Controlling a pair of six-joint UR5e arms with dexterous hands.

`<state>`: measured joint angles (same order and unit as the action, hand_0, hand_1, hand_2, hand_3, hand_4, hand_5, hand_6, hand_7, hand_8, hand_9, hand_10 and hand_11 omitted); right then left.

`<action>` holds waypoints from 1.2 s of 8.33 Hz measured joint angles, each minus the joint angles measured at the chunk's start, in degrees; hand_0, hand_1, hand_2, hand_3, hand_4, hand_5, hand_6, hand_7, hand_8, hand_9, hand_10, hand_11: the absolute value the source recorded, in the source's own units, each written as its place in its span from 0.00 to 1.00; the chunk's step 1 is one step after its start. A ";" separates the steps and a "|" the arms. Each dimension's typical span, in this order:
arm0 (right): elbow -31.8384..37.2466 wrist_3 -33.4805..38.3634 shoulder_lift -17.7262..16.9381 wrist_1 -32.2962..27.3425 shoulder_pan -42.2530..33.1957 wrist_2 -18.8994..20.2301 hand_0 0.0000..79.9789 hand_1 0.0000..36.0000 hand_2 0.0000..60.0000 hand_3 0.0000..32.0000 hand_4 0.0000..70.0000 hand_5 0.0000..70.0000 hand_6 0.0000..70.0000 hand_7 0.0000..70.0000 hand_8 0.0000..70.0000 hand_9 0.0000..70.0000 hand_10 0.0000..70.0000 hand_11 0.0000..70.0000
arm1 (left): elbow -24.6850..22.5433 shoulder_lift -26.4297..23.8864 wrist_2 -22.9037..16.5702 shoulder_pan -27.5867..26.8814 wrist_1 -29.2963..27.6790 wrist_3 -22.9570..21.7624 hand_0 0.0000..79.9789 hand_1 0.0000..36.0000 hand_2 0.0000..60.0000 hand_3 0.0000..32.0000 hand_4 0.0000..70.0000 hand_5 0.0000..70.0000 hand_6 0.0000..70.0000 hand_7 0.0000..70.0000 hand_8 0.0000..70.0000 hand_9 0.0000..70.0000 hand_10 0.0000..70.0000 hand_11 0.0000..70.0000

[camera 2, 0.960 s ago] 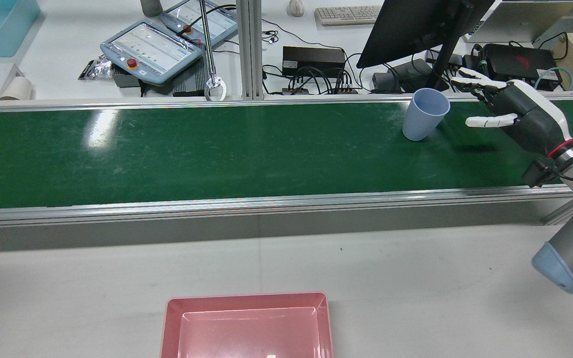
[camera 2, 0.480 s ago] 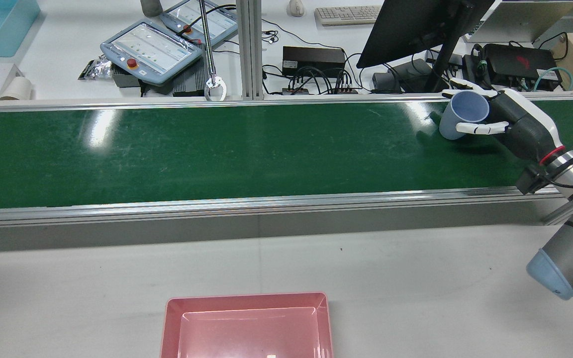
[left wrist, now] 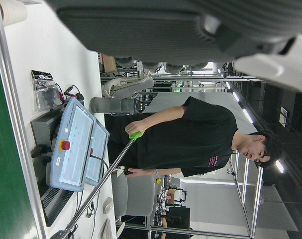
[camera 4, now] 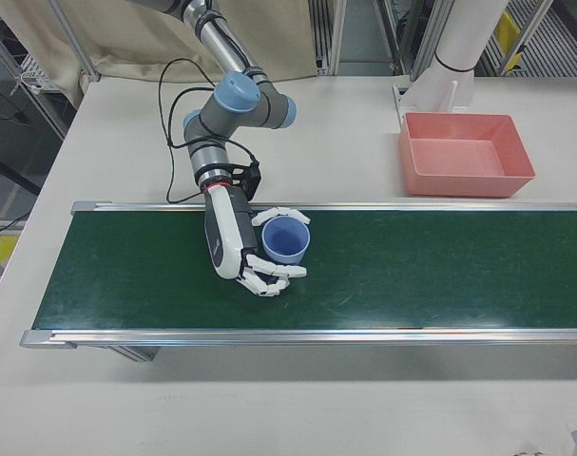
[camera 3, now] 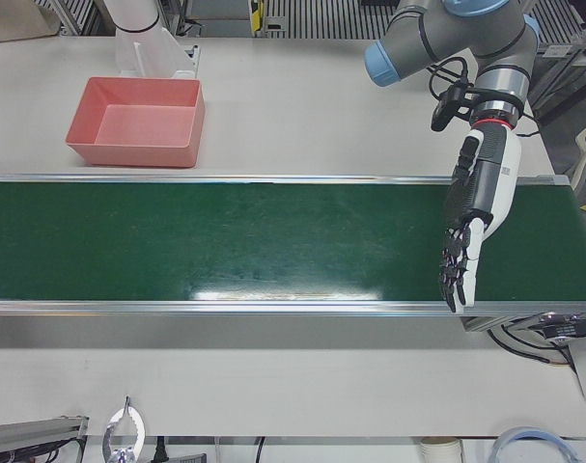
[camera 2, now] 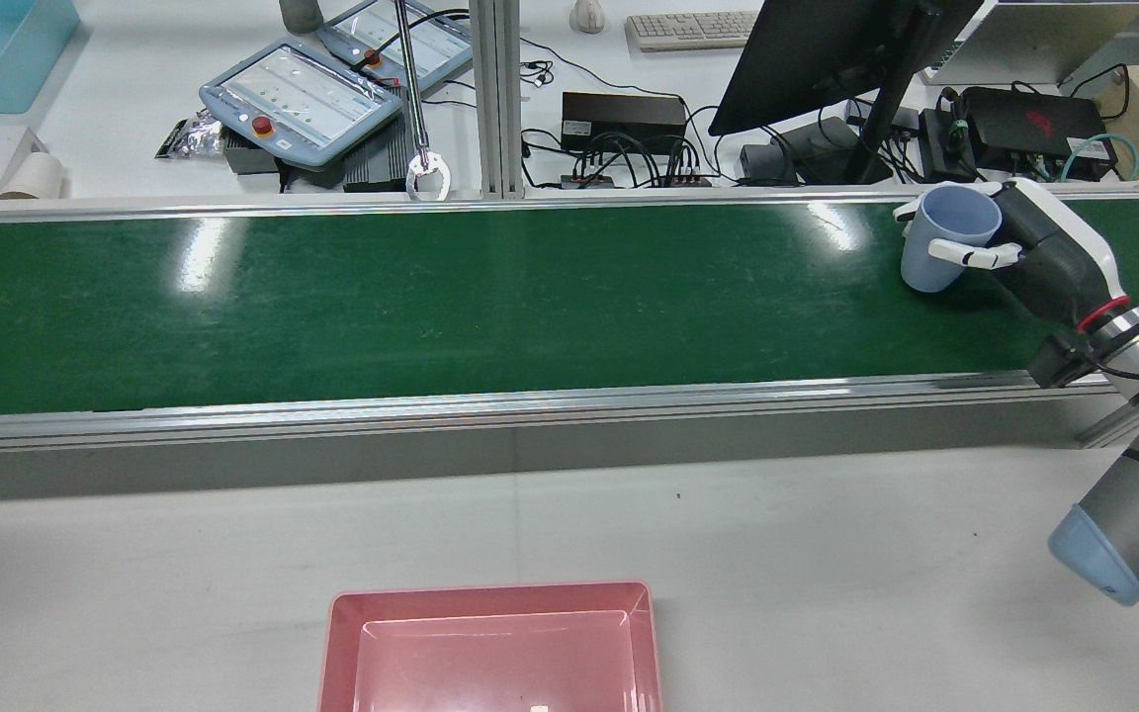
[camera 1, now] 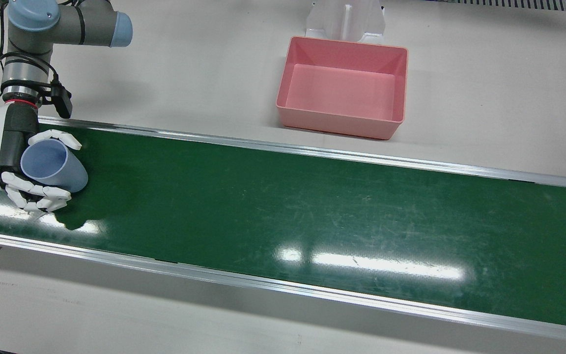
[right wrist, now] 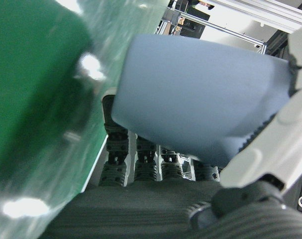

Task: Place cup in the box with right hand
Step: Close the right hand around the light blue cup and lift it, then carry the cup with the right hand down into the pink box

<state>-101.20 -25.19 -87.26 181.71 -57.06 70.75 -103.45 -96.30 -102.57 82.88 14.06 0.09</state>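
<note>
While the left hand (camera 3: 468,224) hangs with fingers spread and empty over the green conveyor belt (camera 1: 283,201), the right hand (camera 1: 20,164) grips the pale blue plastic cup (camera 1: 53,164), far from the pink rectangular plastic box (camera 1: 343,88).

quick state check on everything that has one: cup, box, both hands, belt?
blue cup: upright, mouth up, empty, held in the right hand over the belt
right hand: shut on the cup, fingers wrapped round its wall
left hand: open, fingers extended, holding nothing, over the belt's far end
pink box: empty, on the white table beside the belt
green belt: bare apart from the hands and cup
</note>
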 measured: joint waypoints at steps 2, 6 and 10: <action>-4.08 0.72 -0.18 0.22 -1.13 -0.31 0.51 0.96 1.00 0.00 0.65 0.20 0.53 1.00 0.74 1.00 0.64 0.91 | 0.00 0.02 0.00 0.00 0.00 0.00 0.00 0.00 0.00 0.00 0.00 0.00 0.00 0.00 0.00 0.00 0.00 0.00; -20.81 -2.14 2.11 6.43 0.92 -0.24 0.58 0.75 1.00 0.00 0.64 0.17 0.45 1.00 0.64 1.00 0.50 0.73 | -0.11 0.06 0.00 0.00 0.06 0.00 0.00 0.00 0.00 0.00 0.00 0.00 0.00 0.00 0.00 0.00 0.00 0.00; -36.61 -18.17 3.34 11.07 25.63 -5.37 0.60 0.35 0.48 0.00 0.52 0.13 0.36 1.00 0.54 0.90 0.41 0.61 | -0.15 0.02 0.00 0.00 0.06 0.00 0.00 0.00 0.00 0.00 0.00 0.00 0.00 0.00 0.00 0.00 0.00 0.00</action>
<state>-137.81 -43.35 -83.91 192.78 -31.43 65.38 -103.59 -96.29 -102.57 82.88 14.13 0.09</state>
